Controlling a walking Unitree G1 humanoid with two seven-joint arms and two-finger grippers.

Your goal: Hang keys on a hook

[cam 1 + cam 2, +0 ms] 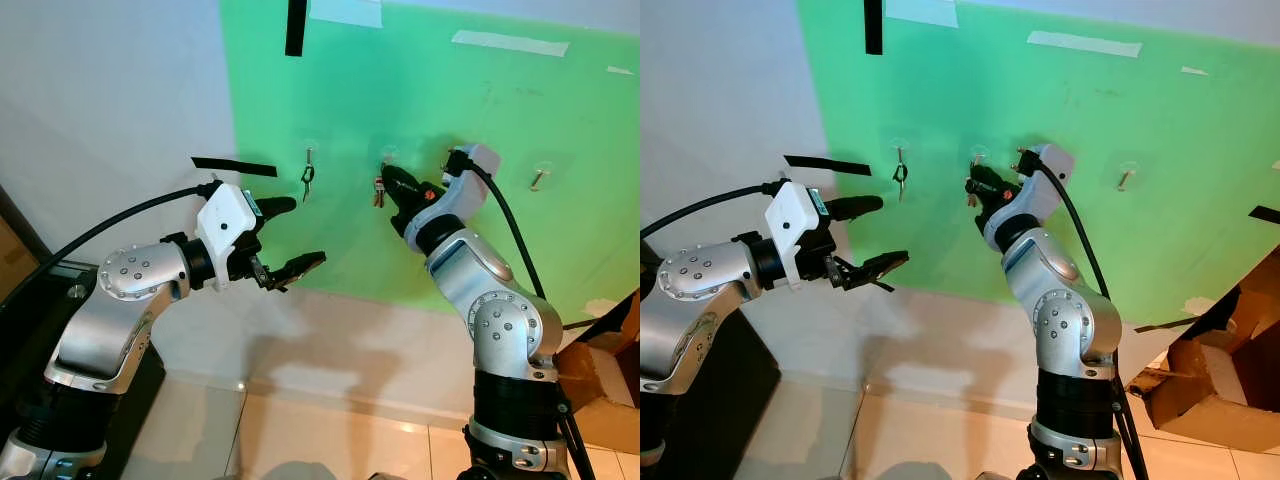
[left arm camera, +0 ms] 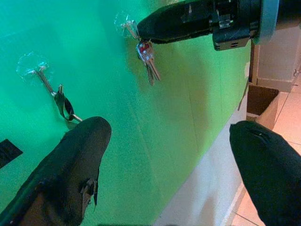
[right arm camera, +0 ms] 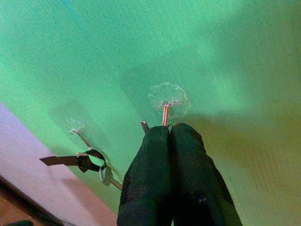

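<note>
Left eye view: three hooks (image 1: 311, 152) | right gripper (image 1: 388, 181) pinching keys (image 1: 379, 193) | left gripper (image 1: 295, 234) spread

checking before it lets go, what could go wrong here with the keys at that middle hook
1. The right gripper is pinched shut on the small bunch of metal keys with a red tag right at the clear stick-on metal hook; whether the ring sits over the peg cannot be seen, so releasing might drop them.
2. Pushing or tugging might peel that hook off the green wall sheet.
</note>
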